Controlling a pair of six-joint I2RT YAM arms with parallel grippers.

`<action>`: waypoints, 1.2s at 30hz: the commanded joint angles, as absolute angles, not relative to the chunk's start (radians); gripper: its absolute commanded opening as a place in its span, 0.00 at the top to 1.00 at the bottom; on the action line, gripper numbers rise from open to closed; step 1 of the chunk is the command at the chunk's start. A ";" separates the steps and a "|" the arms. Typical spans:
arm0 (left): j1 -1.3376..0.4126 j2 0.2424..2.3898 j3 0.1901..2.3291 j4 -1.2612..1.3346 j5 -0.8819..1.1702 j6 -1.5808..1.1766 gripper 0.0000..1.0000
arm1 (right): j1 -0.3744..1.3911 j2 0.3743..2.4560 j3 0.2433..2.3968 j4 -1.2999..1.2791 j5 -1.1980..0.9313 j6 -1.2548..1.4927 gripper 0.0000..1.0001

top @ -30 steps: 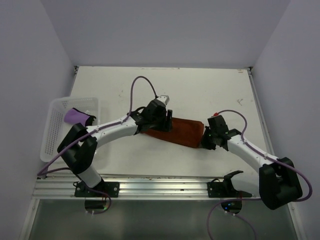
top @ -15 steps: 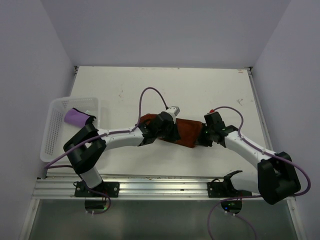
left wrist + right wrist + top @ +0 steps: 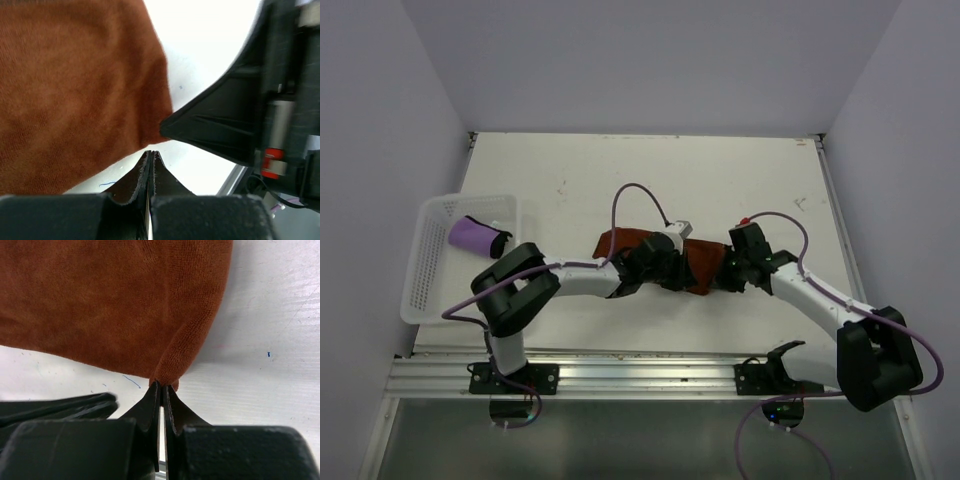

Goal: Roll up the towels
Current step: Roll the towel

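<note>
Rust towel (image 3: 110,300): soft cloth, short napped pile, matt. Purple towel (image 3: 472,235): cloth. Surface (image 3: 270,315): white, smooth, scuffed, faint sheen. Basket (image 3: 430,270): white perforated plastic. Right gripper (image 3: 161,388): matt black.

The rust towel (image 3: 115,300) runs off both wrist views (overhead, the left arm (image 3: 580,278) hides its middle).

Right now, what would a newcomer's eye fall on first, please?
The rust-orange towel in the middle of the table, with the left pincer and right pincer shut at its right end; the right one pinches it. Then the purple towel, rolled, in the white basket at the left edge.
</note>
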State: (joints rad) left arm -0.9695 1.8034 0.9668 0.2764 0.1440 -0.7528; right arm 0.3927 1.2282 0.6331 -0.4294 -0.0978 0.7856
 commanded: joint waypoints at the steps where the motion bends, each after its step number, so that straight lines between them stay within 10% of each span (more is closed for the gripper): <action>1: -0.976 1.847 0.963 0.350 0.146 -0.788 1.00 | 0.399 1.206 0.684 -0.426 -0.104 0.801 1.00; 36: -1.040 1.852 0.822 0.408 0.014 -0.851 1.00 | 0.523 1.414 0.710 -0.262 -0.178 0.847 1.00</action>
